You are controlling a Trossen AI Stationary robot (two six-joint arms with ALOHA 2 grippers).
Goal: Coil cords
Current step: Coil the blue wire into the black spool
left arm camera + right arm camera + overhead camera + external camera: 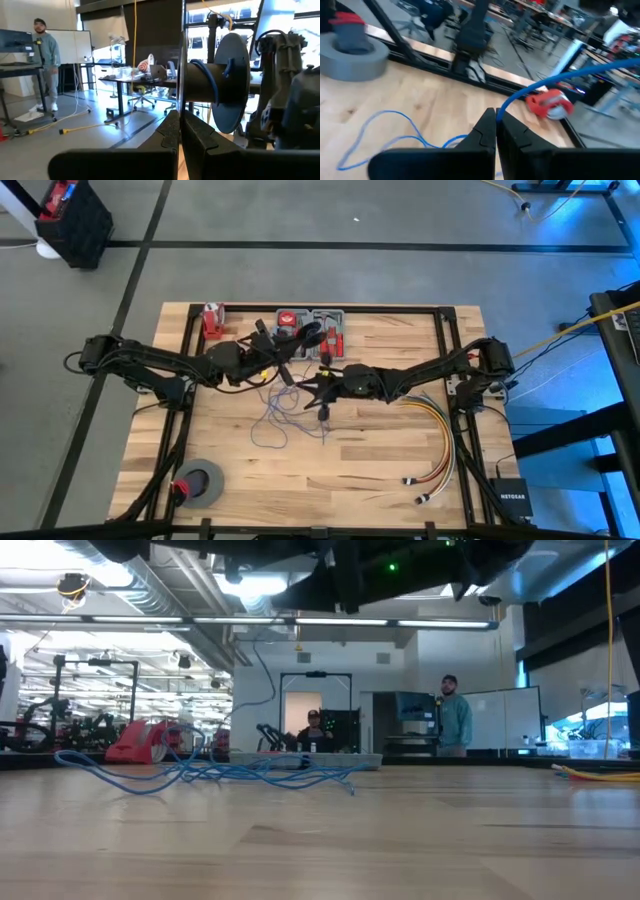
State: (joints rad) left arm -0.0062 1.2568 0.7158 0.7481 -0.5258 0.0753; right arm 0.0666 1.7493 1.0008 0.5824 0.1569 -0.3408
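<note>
Bare wooden surface filled the low view's foreground; beyond it the blue cords lay in a loose tangle. From above, the cords sprawled at mid-surface, below and between both claws. Right claw was pinched fully together on one cord, which rose from between its tips. Left claw was closed tight, holding the rim of a dark spool wound with cord. Grey tape roll sat at the surface's near left corner. A black box beside the surface read "NETGEAR".
</note>
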